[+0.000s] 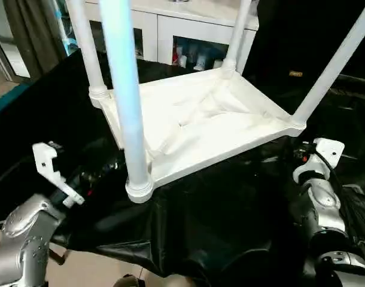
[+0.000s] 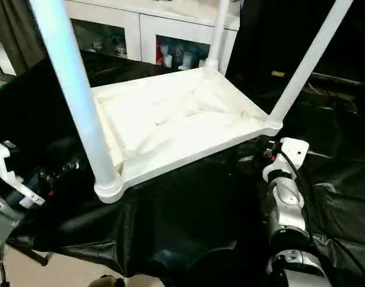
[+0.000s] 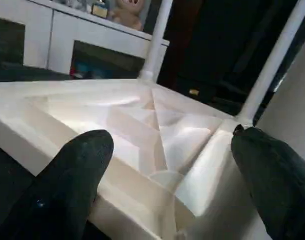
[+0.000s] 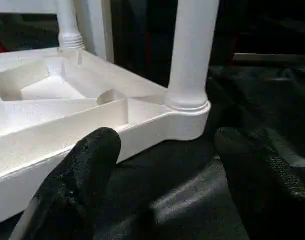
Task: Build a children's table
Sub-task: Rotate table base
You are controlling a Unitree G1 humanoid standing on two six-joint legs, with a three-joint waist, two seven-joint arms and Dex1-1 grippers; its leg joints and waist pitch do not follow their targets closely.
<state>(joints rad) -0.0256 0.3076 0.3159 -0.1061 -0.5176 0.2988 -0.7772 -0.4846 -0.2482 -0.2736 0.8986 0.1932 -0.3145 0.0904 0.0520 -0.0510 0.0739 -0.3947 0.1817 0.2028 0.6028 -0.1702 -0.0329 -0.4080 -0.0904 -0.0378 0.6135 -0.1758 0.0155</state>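
The white children's table [image 1: 200, 119] lies upside down on a black cloth, its X-ribbed underside facing up. Four white legs stand in its corner sockets: the near-left leg [image 1: 127, 101], far-left leg [image 1: 87, 48], far leg [image 1: 236, 36] and right leg [image 1: 332, 66]. My left gripper [image 3: 167, 150] is open beside the near-left corner, its black fingers [image 3: 67, 180] spread in front of the rim with nothing between them. My right gripper [image 4: 165, 145] is open just short of the right corner socket [image 4: 187, 107], touching nothing.
The black cloth [image 1: 218, 221] covers the work surface and drapes over its near edge above a pale floor [image 1: 93, 269]. A white cabinet [image 1: 164, 24] with glass-fronted shelves stands behind the table. My silver forearms [image 1: 21, 239] frame the near corners.
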